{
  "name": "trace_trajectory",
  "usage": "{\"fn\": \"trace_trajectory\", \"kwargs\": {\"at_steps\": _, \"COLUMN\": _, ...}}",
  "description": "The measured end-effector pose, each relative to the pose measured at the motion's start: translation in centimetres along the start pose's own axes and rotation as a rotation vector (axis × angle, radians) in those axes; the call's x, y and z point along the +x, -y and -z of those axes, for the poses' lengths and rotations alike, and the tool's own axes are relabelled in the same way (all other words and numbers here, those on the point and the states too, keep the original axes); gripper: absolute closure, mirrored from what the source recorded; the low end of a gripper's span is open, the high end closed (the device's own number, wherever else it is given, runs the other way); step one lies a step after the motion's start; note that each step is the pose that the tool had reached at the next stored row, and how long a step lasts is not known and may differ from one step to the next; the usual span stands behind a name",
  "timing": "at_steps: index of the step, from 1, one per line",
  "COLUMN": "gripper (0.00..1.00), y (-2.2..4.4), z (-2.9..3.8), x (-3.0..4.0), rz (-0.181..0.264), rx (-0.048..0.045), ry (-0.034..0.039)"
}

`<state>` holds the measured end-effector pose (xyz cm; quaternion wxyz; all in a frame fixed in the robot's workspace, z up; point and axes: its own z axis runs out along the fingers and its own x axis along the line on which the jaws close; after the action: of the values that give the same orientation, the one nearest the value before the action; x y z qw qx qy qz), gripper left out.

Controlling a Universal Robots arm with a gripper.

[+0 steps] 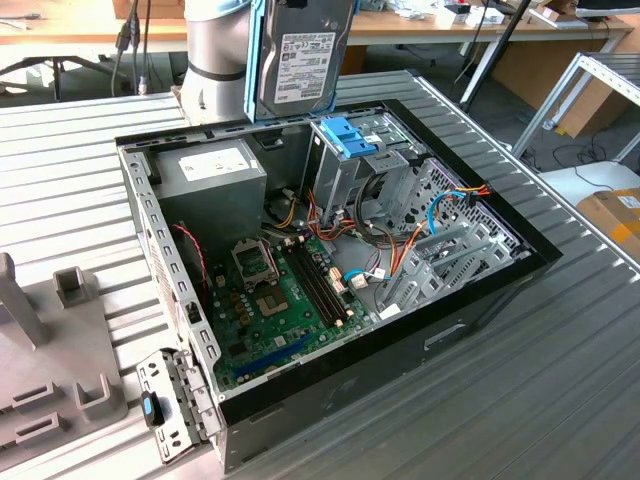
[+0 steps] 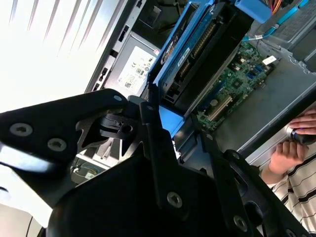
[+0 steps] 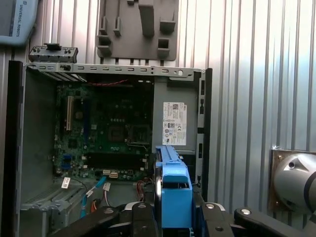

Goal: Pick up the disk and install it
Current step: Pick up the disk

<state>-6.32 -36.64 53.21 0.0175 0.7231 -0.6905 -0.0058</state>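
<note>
Silver-grey cylindrical arm [image 1: 214,55] — black end effector [image 2: 170,118], bolted plates.

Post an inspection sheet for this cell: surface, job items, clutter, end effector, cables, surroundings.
Surface: ribbed grey metal table, with an open computer case lying on it.
Job's things: disk in its light-blue frame, held upright in the air above the case's far side, near the drive cage; not seated.
Clutter: grey fixture plate at the exterior view's left; metal bracket at the case's near corner.
End effector: shut on the disk, one finger on either side of the frame.
Cables: red wire, orange bundle, blue cable, all inside the case.
Surroundings: wooden bench, cardboard box, a person's hand beside the case.
</note>
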Motion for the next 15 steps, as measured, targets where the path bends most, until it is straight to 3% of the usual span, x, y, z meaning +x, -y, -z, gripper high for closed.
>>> {"fn": "trace_trajectory", "kwargs": {"at_steps": 8, "gripper": 0.64, "y": 0.01, "z": -0.03, "x": 2.06, "rz": 0.0, "rx": 0.0, "ry": 0.0}}
{"fn": "trace_trajectory", "kwargs": {"at_steps": 11, "gripper": 0.64, "y": 0.0, "z": -0.06, "x": 3.93, "rz": 0.0, "rx": 0.0, "ry": 0.0001}}
{"fn": "trace_trajectory", "kwargs": {"at_steps": 15, "gripper": 0.64, "y": 0.0, "z": -0.08, "x": 5.33, "rz": 0.0, "rx": 0.0, "ry": 0.0}}
